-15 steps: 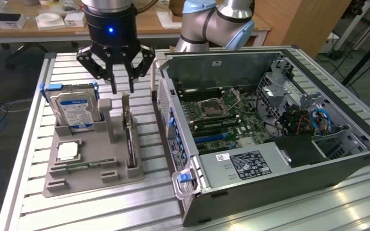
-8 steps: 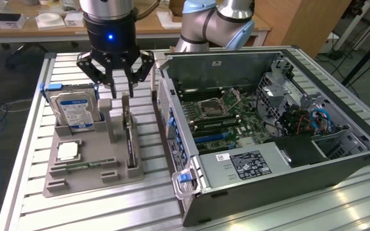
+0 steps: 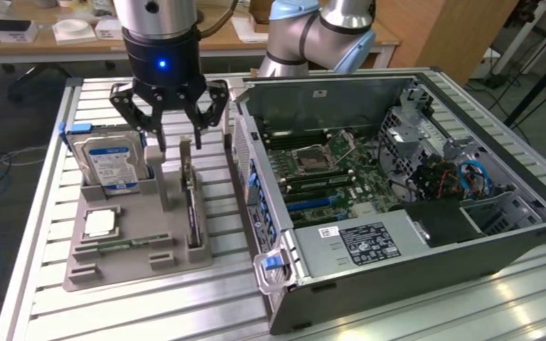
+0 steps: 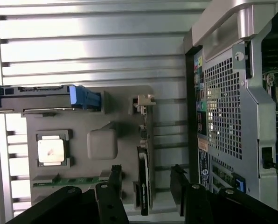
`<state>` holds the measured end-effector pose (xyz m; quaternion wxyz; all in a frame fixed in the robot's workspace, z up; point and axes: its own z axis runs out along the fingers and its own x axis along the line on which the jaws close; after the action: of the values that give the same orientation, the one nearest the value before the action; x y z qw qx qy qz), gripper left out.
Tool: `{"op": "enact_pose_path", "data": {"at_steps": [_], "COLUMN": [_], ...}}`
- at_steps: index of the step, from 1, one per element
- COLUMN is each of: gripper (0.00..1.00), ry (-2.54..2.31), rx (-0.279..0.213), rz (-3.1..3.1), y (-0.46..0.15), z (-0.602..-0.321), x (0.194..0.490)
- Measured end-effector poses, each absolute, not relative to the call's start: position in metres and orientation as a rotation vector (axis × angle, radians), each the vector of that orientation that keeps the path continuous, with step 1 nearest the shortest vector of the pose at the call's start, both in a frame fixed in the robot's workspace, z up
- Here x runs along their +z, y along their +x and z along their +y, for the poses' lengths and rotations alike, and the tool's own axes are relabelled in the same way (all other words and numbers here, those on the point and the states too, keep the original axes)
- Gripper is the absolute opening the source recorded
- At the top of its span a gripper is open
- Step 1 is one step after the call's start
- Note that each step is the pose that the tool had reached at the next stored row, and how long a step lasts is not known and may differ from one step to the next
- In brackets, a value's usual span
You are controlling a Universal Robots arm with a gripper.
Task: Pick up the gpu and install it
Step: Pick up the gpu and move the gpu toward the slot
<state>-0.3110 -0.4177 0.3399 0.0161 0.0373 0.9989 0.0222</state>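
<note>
Black robot gripper (image 3: 176, 135), fingers spread apart, hangs just above the thin dark gpu card (image 3: 190, 206). The card stands on edge in a grey plastic holder (image 3: 111, 273) beneath the gripper.

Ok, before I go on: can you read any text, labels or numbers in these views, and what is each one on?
Nothing can be read well enough to quote.
hard drive, blue-white label: print too small to read.
power supply, black-and-white label inside the computer case: too small to read.
gpu, pale marking on its edge: cannot be made out.
Coloured stickers on the case's rear panel: unreadable.
</note>
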Motion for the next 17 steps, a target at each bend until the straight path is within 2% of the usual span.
{"op": "enact_pose_path", "data": {"at_steps": [1, 17], "gripper": [0.55, 0.55], "ry": [0.116, 0.116], "rx": [0.069, 0.069], "rz": [3.106, 3.106], "y": [-0.311, -0.311], "z": [-0.419, -0.429], "x": [0.339, 0.313]}}
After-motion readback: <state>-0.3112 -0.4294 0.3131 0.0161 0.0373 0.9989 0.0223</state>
